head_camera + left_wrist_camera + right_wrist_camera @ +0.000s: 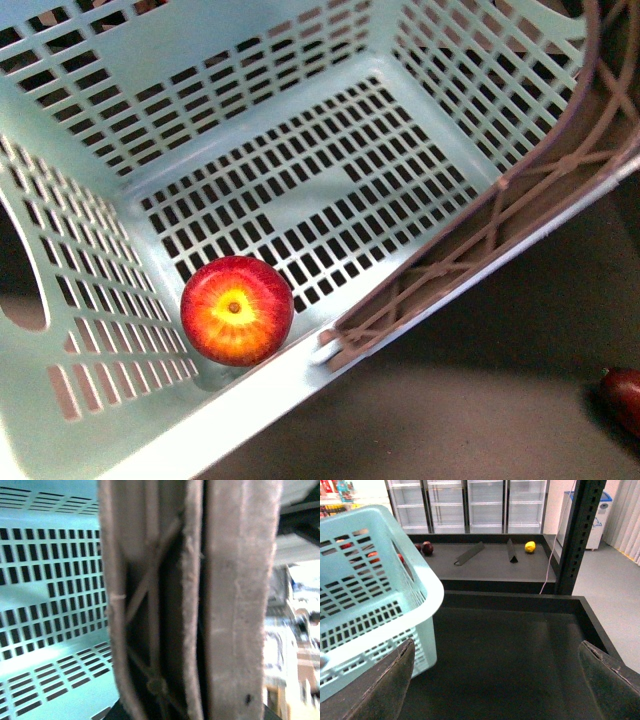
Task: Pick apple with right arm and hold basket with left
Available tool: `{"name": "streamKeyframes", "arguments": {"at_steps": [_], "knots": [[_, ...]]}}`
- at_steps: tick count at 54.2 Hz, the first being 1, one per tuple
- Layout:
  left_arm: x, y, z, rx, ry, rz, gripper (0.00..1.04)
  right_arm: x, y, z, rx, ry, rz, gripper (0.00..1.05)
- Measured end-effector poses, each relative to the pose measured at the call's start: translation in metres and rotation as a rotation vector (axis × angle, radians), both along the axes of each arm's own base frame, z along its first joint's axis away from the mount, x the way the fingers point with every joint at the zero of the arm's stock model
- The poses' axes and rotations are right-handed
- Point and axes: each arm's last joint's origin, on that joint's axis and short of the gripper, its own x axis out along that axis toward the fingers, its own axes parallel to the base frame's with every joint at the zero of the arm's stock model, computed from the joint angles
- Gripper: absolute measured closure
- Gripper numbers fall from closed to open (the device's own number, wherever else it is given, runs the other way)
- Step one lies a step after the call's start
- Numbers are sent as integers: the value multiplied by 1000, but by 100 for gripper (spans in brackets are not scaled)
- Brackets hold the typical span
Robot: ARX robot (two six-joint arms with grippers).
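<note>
Apple (236, 310) lies in a floor corner of the basket (230, 45), likely the low corner, as the basket sits tilted. Left tool (200, 630) looks clamped on the basket's rim, steadying it. Right tool (496, 650) gapes wide and empty over the table (530, 625), beside the basket.

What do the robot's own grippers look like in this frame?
The right gripper has two broad, dark brown-grey fingers with paler, worn edges; no cables or markings show. Left wrist view: two similar flat brownish fingers closed on the basket's rim. The front view shows the left gripper's ribbed finger at the basket's rim.
</note>
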Motion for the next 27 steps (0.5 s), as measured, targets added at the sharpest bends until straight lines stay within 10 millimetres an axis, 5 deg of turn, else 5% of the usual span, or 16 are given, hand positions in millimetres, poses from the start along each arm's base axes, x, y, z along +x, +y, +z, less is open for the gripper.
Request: {"name": "streamKeyframes", "arguments": {"at_steps": [5,27], "knots": [[2,1,1,21,-8,191,90,0,0,0,0,0,0,9],[34,50,-2,-102,50,424,90,0,0,0,0,0,0,9]]}}
